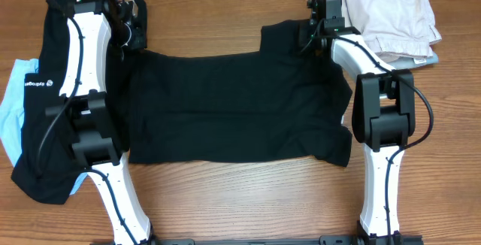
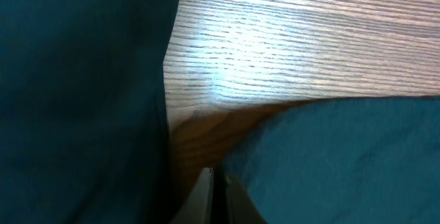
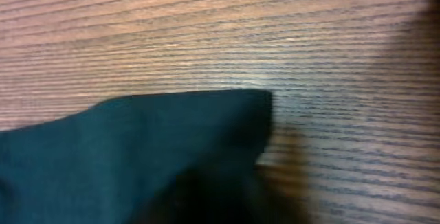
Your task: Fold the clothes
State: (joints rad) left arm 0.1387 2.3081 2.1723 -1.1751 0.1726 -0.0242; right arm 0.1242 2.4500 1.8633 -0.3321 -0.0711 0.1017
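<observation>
The left claw (image 2: 214, 193) is clamped on the shirt (image 1: 225, 110) at ten o'clock, the right claw (image 1: 310, 36), grip not visible, at two o'clock, likely to fold it.

The white-and-black left arm (image 1: 75, 57) and right arm (image 1: 383, 113) are stretching forward. The left end effector (image 1: 134, 33) is pinching closed, and the right end effector (image 1: 312, 28) is angling downward.

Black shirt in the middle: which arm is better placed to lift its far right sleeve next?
Right, probably: the right tool sits at that sleeve of the shirt, while the left tool is at the opposite far corner.
</observation>
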